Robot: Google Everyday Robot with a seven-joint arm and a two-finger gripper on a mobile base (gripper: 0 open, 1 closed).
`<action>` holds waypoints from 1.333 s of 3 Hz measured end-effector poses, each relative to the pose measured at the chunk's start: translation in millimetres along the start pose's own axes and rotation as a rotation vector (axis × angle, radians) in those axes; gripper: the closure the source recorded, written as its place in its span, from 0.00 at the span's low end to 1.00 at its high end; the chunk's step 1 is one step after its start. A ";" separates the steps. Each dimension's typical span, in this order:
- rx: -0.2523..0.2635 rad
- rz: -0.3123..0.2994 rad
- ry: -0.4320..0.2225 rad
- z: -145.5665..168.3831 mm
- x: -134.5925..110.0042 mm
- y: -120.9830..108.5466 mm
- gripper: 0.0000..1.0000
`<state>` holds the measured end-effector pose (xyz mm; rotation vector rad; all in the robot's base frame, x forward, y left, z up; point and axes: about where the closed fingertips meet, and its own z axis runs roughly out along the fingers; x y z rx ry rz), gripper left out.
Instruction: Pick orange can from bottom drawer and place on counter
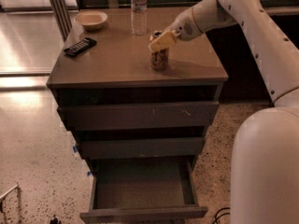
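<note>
The orange can [159, 59] stands upright on the counter [117, 62], right of its middle. My gripper [157, 44] comes in from the right on the white arm [243, 13] and sits at the can's top, covering part of its rim. The bottom drawer [142, 213] is pulled out near the floor and its tray shows nothing inside.
A clear water bottle [138, 10] stands at the counter's back, a pale bowl [90, 19] at the back left, and a black remote [80, 46] near the left edge. The two upper drawers [138, 115] are shut. My white base [266, 167] fills the lower right.
</note>
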<state>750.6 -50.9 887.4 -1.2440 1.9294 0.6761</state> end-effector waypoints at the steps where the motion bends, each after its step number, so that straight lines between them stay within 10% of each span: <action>1: 0.000 0.000 0.000 0.1 0.0 0.0 0.34; 2: 0.000 0.000 0.000 0.1 0.0 0.0 0.11; 4: 0.000 0.000 0.000 0.2 0.0 0.0 0.00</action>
